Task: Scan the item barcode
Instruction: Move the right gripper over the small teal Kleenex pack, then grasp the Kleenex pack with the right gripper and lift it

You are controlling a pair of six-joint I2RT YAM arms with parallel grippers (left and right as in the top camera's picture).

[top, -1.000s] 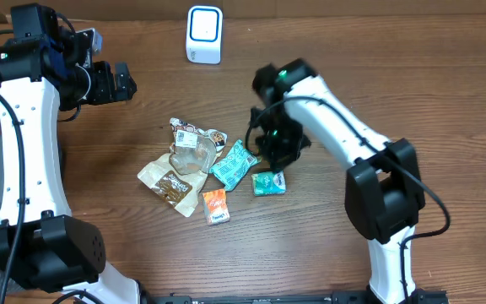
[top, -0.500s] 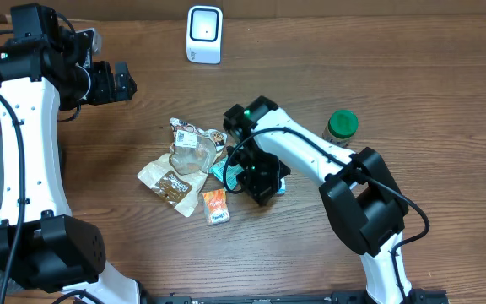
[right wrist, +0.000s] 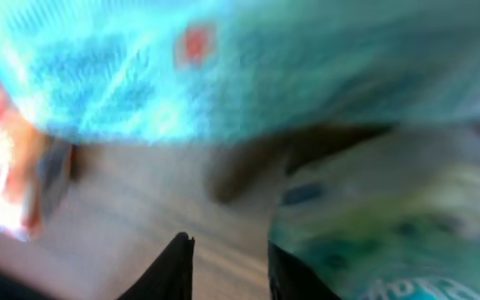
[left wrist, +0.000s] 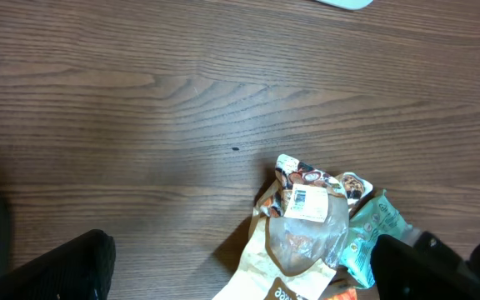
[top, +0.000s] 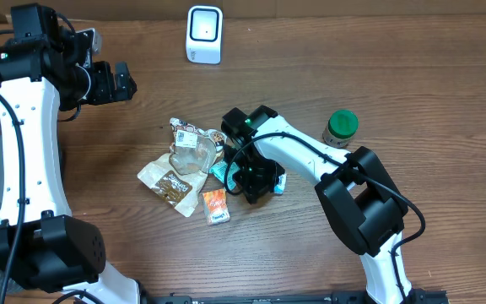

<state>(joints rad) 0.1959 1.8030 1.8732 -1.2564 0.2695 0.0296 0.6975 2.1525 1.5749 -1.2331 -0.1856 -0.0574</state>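
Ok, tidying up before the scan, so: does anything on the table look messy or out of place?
The snack packets lie in a loose overlapping heap mid-table, at mixed angles, with a crumpled clear bag on top. The green-lidded jar stands upright, apart on the right. Nothing looks spilled.

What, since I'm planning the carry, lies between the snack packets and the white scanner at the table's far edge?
Nothing visible stands between the snack packets and the white scanner. The green-lidded jar sits off to the right, and the left end effector is off to the left.
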